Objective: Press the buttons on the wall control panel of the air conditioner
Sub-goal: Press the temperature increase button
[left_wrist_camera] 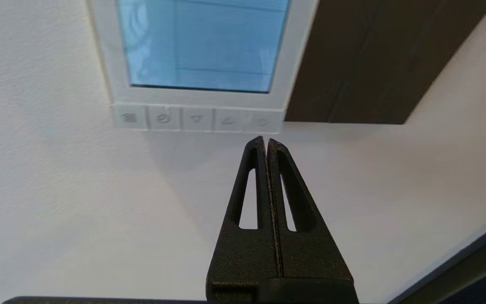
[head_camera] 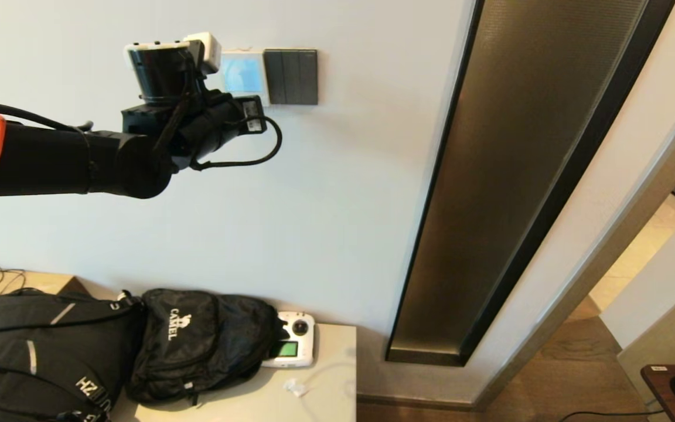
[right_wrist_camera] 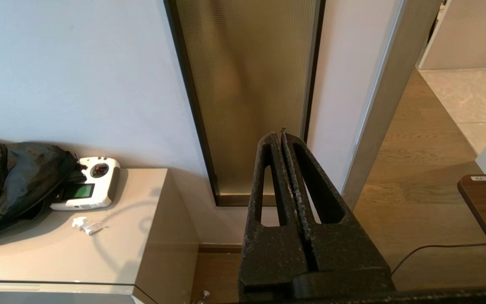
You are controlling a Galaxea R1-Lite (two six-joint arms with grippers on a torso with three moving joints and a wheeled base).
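The white wall control panel (head_camera: 242, 75) hangs high on the wall, and its screen (left_wrist_camera: 203, 44) glows pale blue. A row of tiny pale buttons (left_wrist_camera: 196, 119) runs along its bottom edge. My left arm (head_camera: 156, 135) is raised to the panel. In the left wrist view my left gripper (left_wrist_camera: 266, 140) is shut and empty. Its tips sit just below the rightmost button (left_wrist_camera: 262, 122), with a narrow strip of wall between. My right gripper (right_wrist_camera: 280, 136) is shut and empty, held low and facing the wall and floor, out of the head view.
A dark grey switch plate (head_camera: 292, 76) adjoins the panel's right side. A tall dark glass strip (head_camera: 519, 176) runs down the wall to the right. Below, a pale cabinet (head_camera: 326, 387) carries black backpacks (head_camera: 197, 346) and a white handheld remote (head_camera: 292, 347).
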